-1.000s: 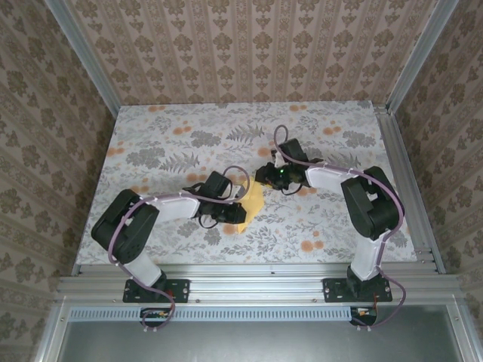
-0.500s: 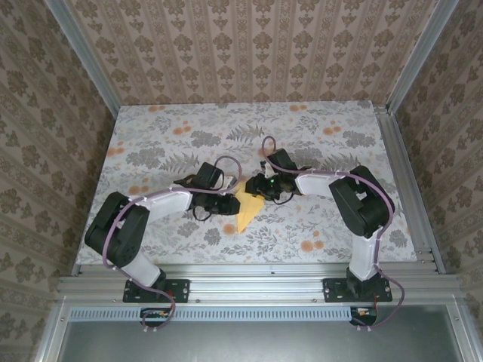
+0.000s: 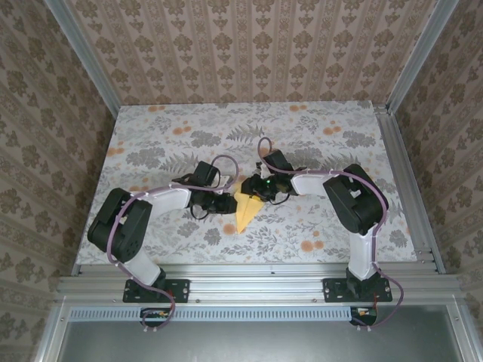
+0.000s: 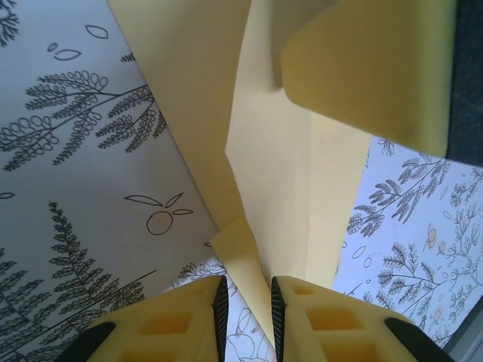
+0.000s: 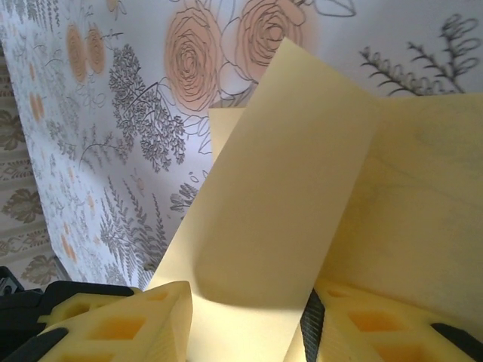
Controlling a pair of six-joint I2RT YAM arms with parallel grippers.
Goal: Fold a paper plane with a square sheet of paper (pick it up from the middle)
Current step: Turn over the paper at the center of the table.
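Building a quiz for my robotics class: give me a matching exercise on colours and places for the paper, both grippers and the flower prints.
Things:
1. folded paper
2. left gripper
3. right gripper
4. flower prints

Colour or place, as seen from the top view:
a. orange
b. at the paper's far end
c. mustard yellow
d. at the paper's left edge

Pairs: 1-c, 2-d, 3-b, 4-a

Under the left fingers (image 4: 173, 324) spreads a table (image 3: 151, 143) covered in a pale floral print of grey ferns and orange blossoms. Beyond the fingers and out to both sides rise walls (image 3: 249, 45) of beige damask-striped wallpaper, with aluminium rails (image 3: 249, 283) edging the table. The light is soft and even.
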